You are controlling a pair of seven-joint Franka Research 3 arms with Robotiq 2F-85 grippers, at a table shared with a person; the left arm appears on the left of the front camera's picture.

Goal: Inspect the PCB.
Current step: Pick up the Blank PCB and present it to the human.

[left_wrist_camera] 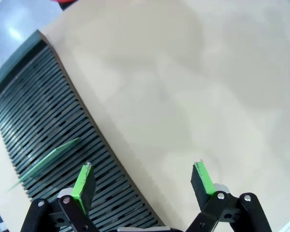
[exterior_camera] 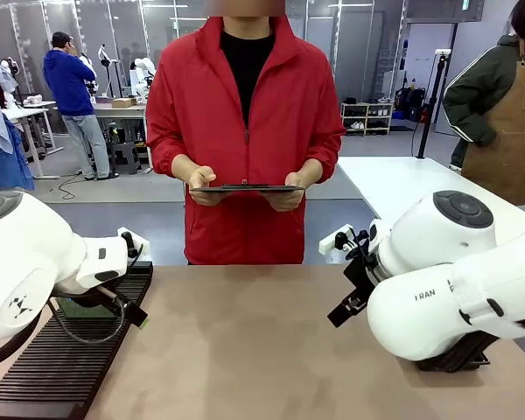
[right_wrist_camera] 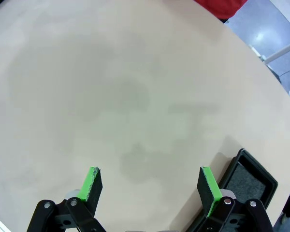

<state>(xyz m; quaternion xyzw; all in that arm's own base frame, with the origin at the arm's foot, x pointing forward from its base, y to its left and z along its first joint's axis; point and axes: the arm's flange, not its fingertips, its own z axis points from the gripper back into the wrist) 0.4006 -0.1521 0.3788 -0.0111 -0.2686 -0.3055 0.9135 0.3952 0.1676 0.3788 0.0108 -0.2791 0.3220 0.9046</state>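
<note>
The PCB stands on edge in the black rack, along its slots. The left pincer, wide apart, hangs by that rack; the right pincer, apart too, is far off.

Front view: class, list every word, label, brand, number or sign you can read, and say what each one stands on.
"RAN", with an unclear letter before it: dark print on the right arm's white shell.
No words, only a small dark logo mark: on the left arm's shell.
Too small to read: the green sign high at the back.
No other text can be read.
</note>
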